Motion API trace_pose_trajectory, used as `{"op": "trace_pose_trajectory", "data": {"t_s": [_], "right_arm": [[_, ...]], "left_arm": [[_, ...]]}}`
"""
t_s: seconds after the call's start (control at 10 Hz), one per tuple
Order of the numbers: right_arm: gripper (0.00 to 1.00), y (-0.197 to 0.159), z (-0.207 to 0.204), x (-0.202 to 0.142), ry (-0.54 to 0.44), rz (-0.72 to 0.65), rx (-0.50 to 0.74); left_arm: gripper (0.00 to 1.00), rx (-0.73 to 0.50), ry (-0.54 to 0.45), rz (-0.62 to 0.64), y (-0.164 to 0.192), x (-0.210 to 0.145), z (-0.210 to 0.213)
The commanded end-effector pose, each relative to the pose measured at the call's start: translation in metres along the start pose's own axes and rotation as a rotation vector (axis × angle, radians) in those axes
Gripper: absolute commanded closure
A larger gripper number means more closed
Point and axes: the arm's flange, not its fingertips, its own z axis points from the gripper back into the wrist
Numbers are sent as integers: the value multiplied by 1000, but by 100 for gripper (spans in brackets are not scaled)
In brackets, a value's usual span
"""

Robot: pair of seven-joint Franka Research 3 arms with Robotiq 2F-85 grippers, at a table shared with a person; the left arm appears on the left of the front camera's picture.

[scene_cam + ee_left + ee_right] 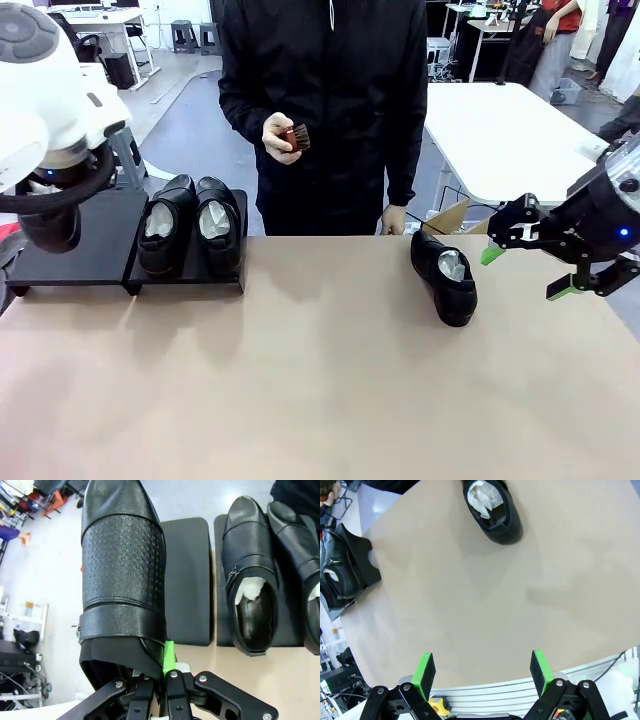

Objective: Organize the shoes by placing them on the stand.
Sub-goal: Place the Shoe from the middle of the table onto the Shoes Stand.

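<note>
Left gripper (162,666): fingers clamped on the heel collar of the held shoe (122,565). One green pad (169,655) sits outside the rim; the other finger is inside and hidden. The held shoe points toe-away over the outer edge of the stand's left section (187,580). Cannot tell whether the sole touches the stand.

Right gripper (527,272): fingers spread wide with nothing between them, green fingertips (425,672) apart. It hangs at the table's right edge, well right of the stand (80,262).

Tan table (320,390): the loose shoe (445,278) lies on it with white paper stuffing showing, well right of the stand and just left of the right gripper. It is apart from both.

Stand, right section (185,282): two shoes (190,225) sit side by side with a narrow gap between them, stuffing visible in each. The wrist view gives the same pair (250,575) next to the left section.

Beyond the stand, a person in a dark jacket stands at the far edge. One hand (278,135) holds a small reddish-brown brush (297,137) at chest height. The other hand (395,220) is low at the table edge, between the stand and the loose shoe.
</note>
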Motion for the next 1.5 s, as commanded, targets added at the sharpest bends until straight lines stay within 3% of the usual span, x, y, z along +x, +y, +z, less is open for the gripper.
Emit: {"op": "trace_pose_trajectory", "data": {"t_s": [0.0,0.5,0.9,1.4], "right_arm": [[0,0,0,1,14,10,19],[0,0,0,1,14,10,19],[0,0,0,1,14,10,19],[0,0,0,1,14,10,19]], "left_arm": [[100,19,-107,21,9,10,-23],[100,-79,-73,-68,23,13,-98],[100,-2,-86,-43,41,13,-135],[100,-39,-38,-61,44,10,-162]]}}
